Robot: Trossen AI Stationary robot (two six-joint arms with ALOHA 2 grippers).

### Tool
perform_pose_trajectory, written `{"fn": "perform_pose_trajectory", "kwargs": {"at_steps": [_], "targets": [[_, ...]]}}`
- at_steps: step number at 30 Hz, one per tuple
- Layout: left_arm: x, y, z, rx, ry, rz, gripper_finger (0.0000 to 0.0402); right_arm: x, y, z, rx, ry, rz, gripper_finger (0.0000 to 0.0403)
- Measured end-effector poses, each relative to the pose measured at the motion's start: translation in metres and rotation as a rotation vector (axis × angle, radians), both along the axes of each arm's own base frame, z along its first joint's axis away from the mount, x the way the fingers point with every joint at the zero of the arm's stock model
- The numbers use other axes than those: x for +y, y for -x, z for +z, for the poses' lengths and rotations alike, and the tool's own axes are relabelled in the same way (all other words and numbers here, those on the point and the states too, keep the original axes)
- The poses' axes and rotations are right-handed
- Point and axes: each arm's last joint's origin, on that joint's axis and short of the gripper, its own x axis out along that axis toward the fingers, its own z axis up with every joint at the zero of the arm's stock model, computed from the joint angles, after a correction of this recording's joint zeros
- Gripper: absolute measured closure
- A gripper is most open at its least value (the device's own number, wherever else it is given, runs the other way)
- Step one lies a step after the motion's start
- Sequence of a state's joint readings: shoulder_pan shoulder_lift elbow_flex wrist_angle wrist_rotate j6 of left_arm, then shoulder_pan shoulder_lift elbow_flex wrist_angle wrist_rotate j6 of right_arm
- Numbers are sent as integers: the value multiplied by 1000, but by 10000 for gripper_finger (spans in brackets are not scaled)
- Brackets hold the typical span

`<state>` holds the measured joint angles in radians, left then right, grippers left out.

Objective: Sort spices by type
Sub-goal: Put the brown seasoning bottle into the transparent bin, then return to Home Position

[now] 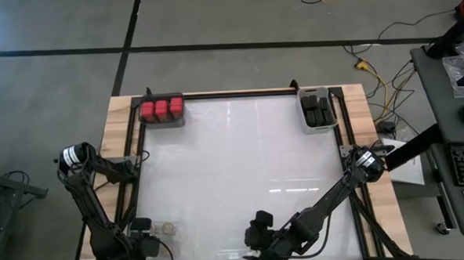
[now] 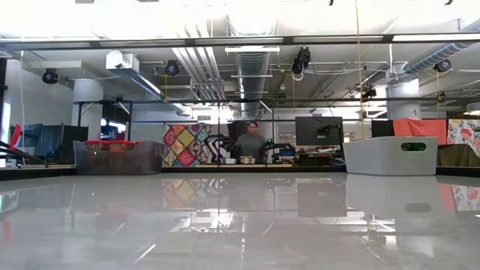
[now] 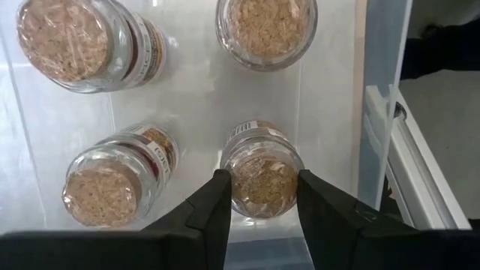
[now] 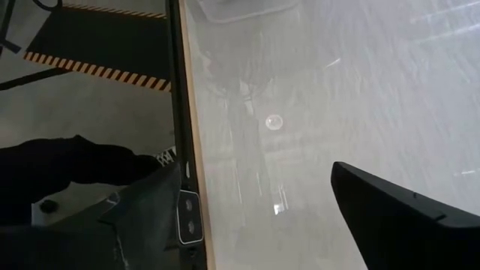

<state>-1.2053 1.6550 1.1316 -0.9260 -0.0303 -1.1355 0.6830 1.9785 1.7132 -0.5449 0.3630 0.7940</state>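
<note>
Step in hand: handling 1 round tan-topped glass spice jar inside the clear rectangular bin at the table's near-left corner. The left end effector points down, fingers bracketing this jar; whether they grip it cannot be told. Next: confirm the jar's placement beside 3 matching jars. The right end effector waits near the front edge, jaws apart.

Lab/workshop: exposed ducts, monitors

The left gripper is at the table's near left corner, its fingers pressed against either side of a jar. The right gripper waits above the table's near edge, fingers spread wide.
</note>
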Motion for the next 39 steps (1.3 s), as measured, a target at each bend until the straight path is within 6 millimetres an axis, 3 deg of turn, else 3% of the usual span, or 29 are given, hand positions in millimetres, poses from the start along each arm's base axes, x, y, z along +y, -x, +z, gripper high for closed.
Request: {"fn": "perform_pose_trajectory", "kwargs": {"at_steps": [11, 25, 33, 39], "targets": [[0, 0, 0, -4, -2, 11, 273, 0, 0, 0, 1, 0, 1, 71], [-1, -1, 10, -17, -26, 34, 210, 0, 0, 0, -1, 4, 5, 55], [-8, -4, 34, -41, 0, 30, 202, 0, 0, 0, -10, 45, 50, 49], [-10, -14, 63, -244, -4, 70, 202, 1, -5, 4, -87, 115, 107, 50]]}}
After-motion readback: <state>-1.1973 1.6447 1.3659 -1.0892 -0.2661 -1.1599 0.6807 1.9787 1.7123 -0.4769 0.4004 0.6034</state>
